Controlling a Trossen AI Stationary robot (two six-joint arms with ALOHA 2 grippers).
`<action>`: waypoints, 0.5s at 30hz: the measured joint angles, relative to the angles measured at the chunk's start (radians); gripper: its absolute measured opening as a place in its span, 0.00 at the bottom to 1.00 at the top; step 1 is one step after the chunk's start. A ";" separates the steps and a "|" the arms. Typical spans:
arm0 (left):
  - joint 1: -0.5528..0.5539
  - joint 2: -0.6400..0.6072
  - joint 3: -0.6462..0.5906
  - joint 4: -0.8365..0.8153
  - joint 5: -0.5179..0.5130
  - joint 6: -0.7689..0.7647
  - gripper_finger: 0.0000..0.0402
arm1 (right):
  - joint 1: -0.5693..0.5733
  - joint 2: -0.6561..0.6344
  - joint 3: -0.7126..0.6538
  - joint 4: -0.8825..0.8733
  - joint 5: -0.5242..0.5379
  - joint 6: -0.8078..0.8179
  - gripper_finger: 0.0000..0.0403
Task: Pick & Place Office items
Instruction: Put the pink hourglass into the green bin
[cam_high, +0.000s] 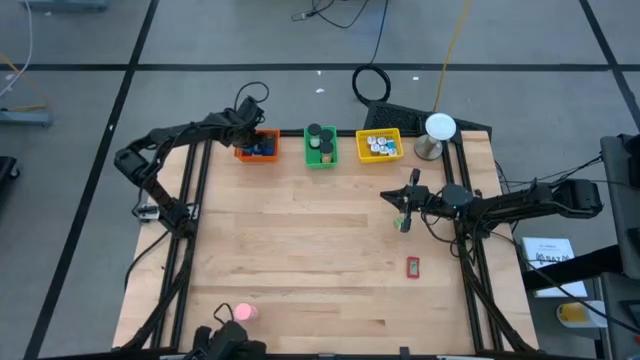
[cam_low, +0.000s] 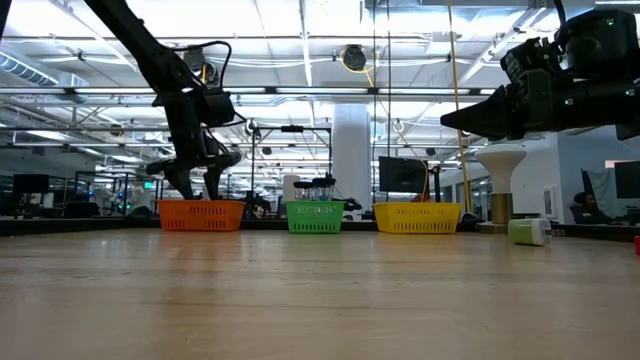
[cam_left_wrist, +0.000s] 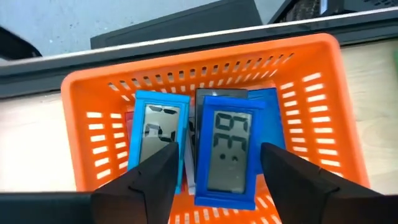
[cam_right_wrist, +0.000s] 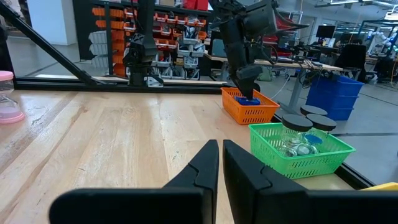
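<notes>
My left gripper (cam_left_wrist: 221, 152) is open and points down into the orange bin (cam_left_wrist: 99, 130) at the table's far left. Its fingers stand on either side of a blue-framed little display (cam_left_wrist: 227, 155) that lies in the bin, apart from it. A second blue display (cam_left_wrist: 152, 134) lies beside it. My right gripper (cam_right_wrist: 221, 155) is shut on nothing, level above the table's right part (cam_high: 392, 198). On the table lie a green-and-white piece (cam_high: 403, 222), a red piece (cam_high: 413, 266) and a pink round piece (cam_high: 243, 313).
A green bin (cam_high: 320, 146) with black-lidded jars and a yellow bin (cam_high: 379, 146) with white round pieces stand in a row with the orange bin (cam_high: 255, 148) along the far edge. A white-domed stand (cam_high: 438, 135) is at the far right. Bare wood fills the middle.
</notes>
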 joint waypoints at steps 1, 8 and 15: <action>0.000 -0.007 0.000 0.000 0.000 0.008 0.56 | 0.000 0.000 0.000 0.000 0.000 0.000 0.04; -0.046 -0.122 0.000 -0.033 -0.040 0.071 0.45 | 0.000 0.000 0.000 0.000 0.000 0.000 0.04; -0.287 -0.277 -0.042 -0.023 -0.133 0.134 0.24 | 0.000 0.000 0.000 0.000 0.000 0.000 0.04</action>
